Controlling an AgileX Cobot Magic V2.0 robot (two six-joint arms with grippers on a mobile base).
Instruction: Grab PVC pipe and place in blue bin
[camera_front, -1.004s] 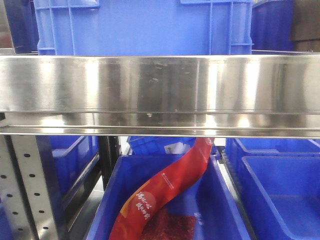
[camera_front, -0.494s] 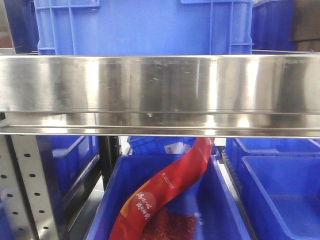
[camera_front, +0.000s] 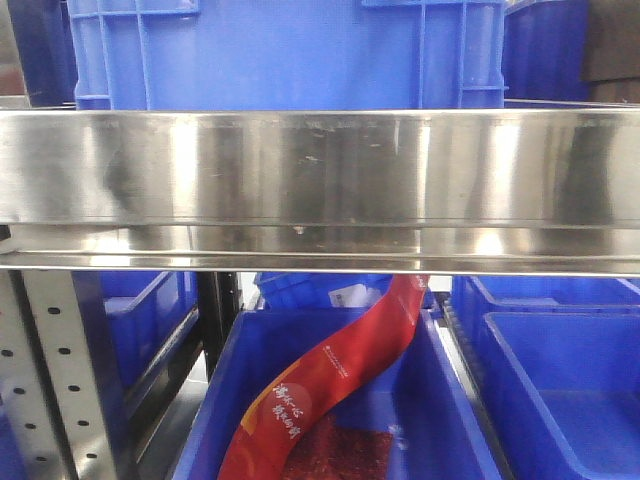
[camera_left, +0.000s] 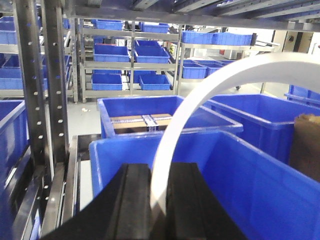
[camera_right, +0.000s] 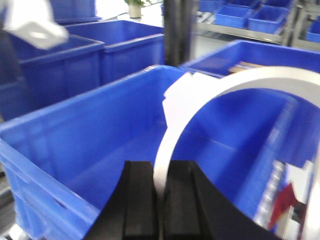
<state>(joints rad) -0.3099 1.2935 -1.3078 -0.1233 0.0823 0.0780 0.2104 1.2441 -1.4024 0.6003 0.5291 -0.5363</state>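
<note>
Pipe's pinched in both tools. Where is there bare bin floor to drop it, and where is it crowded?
Bare: the floor of the blue bin under the right tool, between its walls, and what shows of the lower right bin in the front view. Crowded: the middle bin holds a red bag; the far bin beyond the left tool holds cardboard.

bright light, glare on the steel shelf rail (camera_front: 320, 170), right wrist blurred.

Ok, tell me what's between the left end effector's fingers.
The white PVC pipe, pinched between both black fingers, arching over the blue bin; left wrist view.
</note>
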